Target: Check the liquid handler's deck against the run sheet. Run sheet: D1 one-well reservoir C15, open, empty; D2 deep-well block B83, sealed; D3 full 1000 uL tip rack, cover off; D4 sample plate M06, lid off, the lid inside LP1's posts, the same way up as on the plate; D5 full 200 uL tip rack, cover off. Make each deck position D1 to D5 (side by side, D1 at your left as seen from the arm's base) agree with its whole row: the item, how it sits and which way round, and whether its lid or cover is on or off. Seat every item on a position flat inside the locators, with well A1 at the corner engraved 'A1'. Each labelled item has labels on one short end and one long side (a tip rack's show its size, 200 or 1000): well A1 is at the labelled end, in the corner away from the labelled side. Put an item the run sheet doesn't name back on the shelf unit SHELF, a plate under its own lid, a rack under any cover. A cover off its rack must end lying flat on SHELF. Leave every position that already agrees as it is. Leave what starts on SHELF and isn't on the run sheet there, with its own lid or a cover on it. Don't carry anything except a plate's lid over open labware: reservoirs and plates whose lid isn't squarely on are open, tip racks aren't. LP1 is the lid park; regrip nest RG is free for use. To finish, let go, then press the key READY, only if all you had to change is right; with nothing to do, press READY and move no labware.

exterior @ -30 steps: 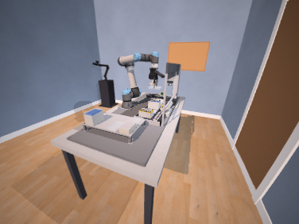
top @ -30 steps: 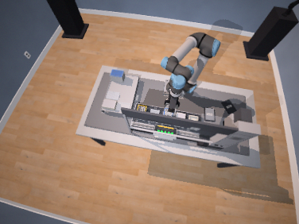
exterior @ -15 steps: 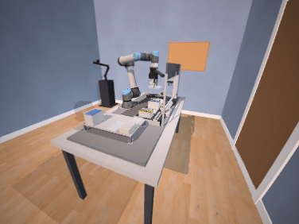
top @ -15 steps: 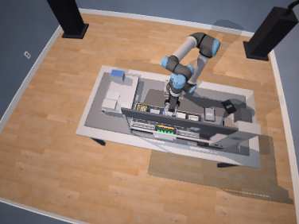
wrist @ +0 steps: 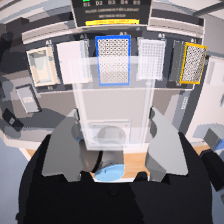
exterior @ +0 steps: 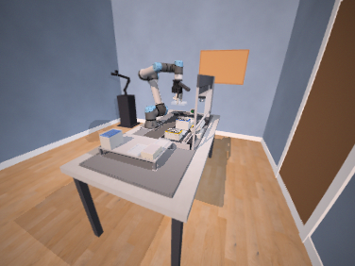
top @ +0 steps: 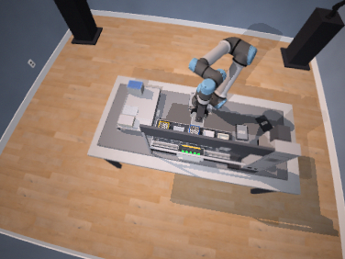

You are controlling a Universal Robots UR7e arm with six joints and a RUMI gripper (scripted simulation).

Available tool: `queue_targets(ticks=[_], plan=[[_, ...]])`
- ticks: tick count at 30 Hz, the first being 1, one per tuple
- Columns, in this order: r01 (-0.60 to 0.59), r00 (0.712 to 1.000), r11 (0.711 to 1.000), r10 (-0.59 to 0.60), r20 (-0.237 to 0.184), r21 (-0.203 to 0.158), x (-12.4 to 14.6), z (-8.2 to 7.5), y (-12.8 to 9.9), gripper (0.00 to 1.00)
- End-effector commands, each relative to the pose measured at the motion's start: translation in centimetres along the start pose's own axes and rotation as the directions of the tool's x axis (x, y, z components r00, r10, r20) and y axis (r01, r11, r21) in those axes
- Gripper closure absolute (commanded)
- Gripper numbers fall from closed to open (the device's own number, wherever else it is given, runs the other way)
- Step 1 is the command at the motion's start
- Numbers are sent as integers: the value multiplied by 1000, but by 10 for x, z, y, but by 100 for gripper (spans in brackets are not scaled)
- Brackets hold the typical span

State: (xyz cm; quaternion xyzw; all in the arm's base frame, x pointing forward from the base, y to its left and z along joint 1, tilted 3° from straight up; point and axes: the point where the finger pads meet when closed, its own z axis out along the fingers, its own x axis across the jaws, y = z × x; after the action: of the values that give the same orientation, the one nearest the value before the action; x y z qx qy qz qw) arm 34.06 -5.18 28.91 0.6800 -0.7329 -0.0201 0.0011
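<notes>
My gripper (wrist: pixel 114 107) (top: pixel 198 119) (exterior: pixel 177 99) is shut on a clear rectangular cover (wrist: pixel 113 97) and holds it level in the air above the deck row. Seen through and past the cover in the wrist view, the row holds a beige reservoir (wrist: pixel 42 66) at the far left, a white sealed block, a blue-rimmed tip rack (wrist: pixel 113 50) (top: pixel 194 129) with its tips bare, a white well plate and a yellow-rimmed tip rack (wrist: pixel 194 62) (top: pixel 163 124). The cover hangs just on my side of the blue rack.
The shelf unit (top: pixel 146 106) (exterior: pixel 124 150) stands at one end of the table with a blue-topped box (top: pixel 136 85) (exterior: pixel 111 138) and white items. A dark panel with green lights (top: pixel 192 150) runs along the deck's far side. A dark nest (top: pixel 241 131) lies beyond the reservoir.
</notes>
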Motion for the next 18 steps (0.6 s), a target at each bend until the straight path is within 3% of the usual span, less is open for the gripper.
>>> queue_targets(ticks=[1,18], plan=[[1,1000,1000,-1,3,-4,1,1,27,100],[1,1000,1000,-1,3,-4,1,1,102,100]])
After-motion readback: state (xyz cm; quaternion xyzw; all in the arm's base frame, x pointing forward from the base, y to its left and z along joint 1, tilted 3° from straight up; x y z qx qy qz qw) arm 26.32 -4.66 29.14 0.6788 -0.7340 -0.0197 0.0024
